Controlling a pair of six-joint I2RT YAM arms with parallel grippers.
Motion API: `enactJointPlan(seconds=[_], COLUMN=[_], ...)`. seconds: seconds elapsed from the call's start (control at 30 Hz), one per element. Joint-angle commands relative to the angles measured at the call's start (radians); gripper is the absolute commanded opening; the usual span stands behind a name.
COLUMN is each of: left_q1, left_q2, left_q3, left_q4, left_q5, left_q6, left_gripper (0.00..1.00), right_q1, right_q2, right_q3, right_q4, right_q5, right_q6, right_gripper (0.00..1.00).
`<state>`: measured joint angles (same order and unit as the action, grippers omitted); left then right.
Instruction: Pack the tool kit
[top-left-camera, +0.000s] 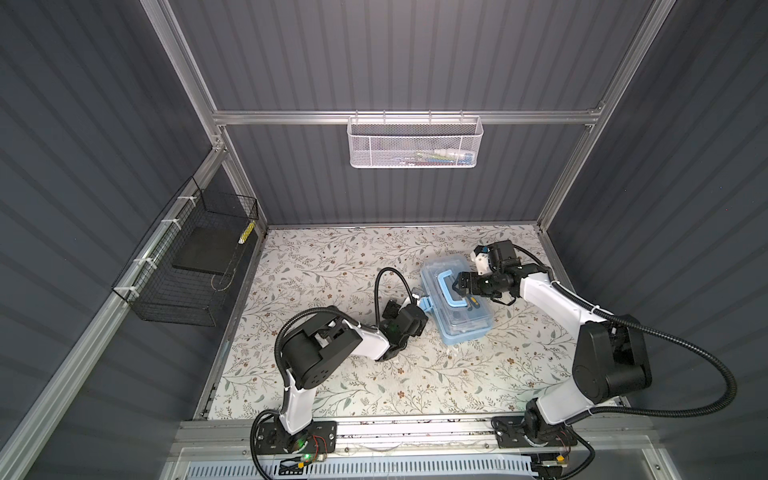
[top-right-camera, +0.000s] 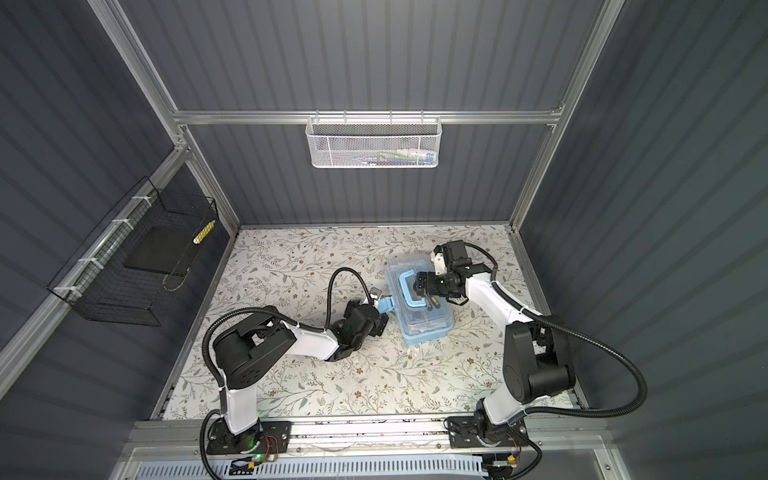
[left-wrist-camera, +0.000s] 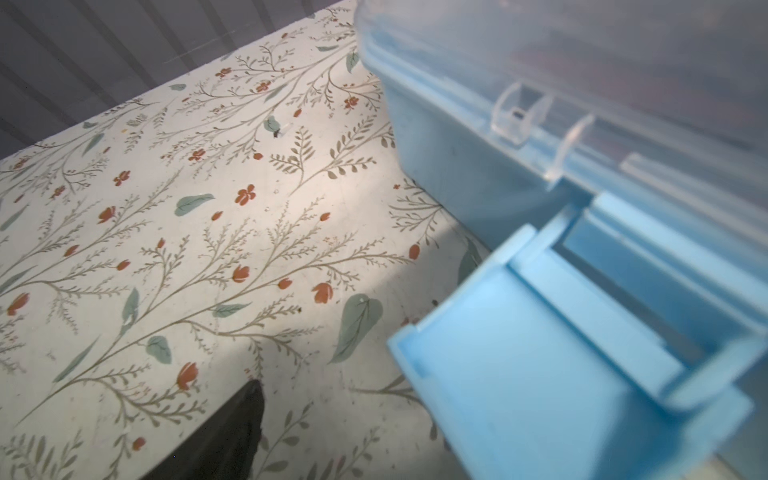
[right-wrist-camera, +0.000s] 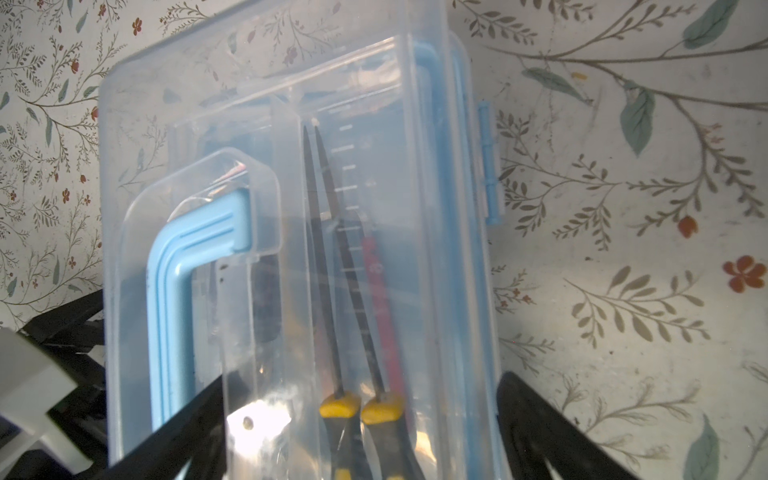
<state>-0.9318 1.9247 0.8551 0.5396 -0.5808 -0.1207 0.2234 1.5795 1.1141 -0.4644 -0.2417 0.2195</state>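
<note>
The tool kit (top-left-camera: 461, 320) (top-right-camera: 424, 324), a light blue box with a clear lid, lies closed at the table's centre right, its blue handle (top-left-camera: 444, 291) (right-wrist-camera: 174, 291) flat on the lid. Through the lid I see two screwdrivers (right-wrist-camera: 353, 291) with yellow-black grips. A blue latch flap (top-left-camera: 426, 304) (left-wrist-camera: 540, 374) sticks out open from the box's left side. My left gripper (top-left-camera: 419, 297) (left-wrist-camera: 382, 436) is open right at this flap; only one finger (left-wrist-camera: 232, 436) shows. My right gripper (top-left-camera: 459, 286) (right-wrist-camera: 365, 415) is open over the lid, its jaws spanning from the handle to the box's long edge.
A white mesh basket (top-left-camera: 413, 143) with small items hangs on the back rail. A black wire basket (top-left-camera: 187, 266) holding a dark slab hangs on the left wall. The floral table (top-left-camera: 332, 374) runs forward to the arm bases.
</note>
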Motion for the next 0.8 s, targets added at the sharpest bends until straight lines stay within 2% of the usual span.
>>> enactJointPlan(seconds=[0.0, 0.77], left_q1=[-0.001, -0.001], left_q2=[-0.05, -0.106], left_q3=[-0.001, 0.079], left_q4=[-0.004, -0.07], left_q5=[-0.046, -0.065], left_q6=[-0.022, -0.028], left_gripper=[0.91, 0.91], right_q1=[-0.013, -0.013], right_q2=[0.024, 0.013], right_q3=[0.006, -0.016], right_q4=[-0.029, -0.017], right_q5=[0.035, 0.039], right_q6=[-0.008, -0.002], right_gripper=[0.95, 0.95])
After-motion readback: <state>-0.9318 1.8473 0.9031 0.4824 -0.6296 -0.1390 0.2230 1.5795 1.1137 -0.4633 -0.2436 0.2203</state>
